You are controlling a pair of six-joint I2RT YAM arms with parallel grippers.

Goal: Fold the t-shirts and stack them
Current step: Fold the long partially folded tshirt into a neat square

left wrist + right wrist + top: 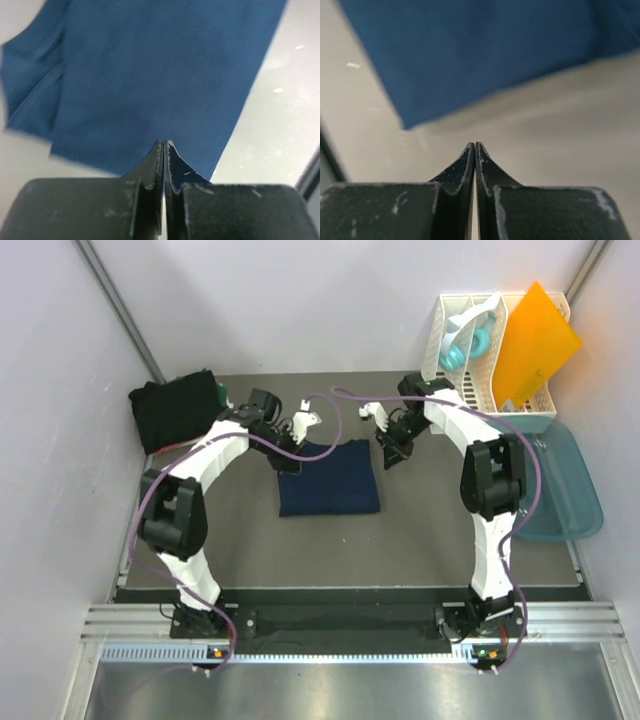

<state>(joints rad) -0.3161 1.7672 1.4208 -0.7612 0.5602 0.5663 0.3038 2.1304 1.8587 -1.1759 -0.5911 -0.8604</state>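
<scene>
Table point(250, 550): grey-brown mat, matte, with pale walls close on three sides; a metal rail runs along the near edge under the arm bases.
Teal tub point(570, 490): far right, partly off the mat edge — contents not visible.
Black shirt pile point(175, 410): far left corner, a dark bundle lying against the left wall; how neatly it is folded cannot be told from above.
Navy t-shirt point(330, 478): mid-table between the two arms, already a flat rectangle with square edges; the left wrist view shows smooth blue cloth below the fingertips, a loose sleeve-like flap showing at one side.
White rack point(475, 340): far right corner, an orange sheet point(535, 340) leaning in it and a pale blue item in one slot.
Left gripper point(164, 145): jaws pressed together with nothing between them, poised over the shirt's left part.
Right gripper point(472, 146): jaws likewise closed and empty, over bare table just off the shirt's right corner.
Step in hand: my reading — the navy fold looks nearly finished and both arms are free of it.
Next move calls for: opening the fingers, getting under or pinching opposite edges of the rectangle together, and carrying it level to the pile — uneven lift would likely spill the fold.
</scene>
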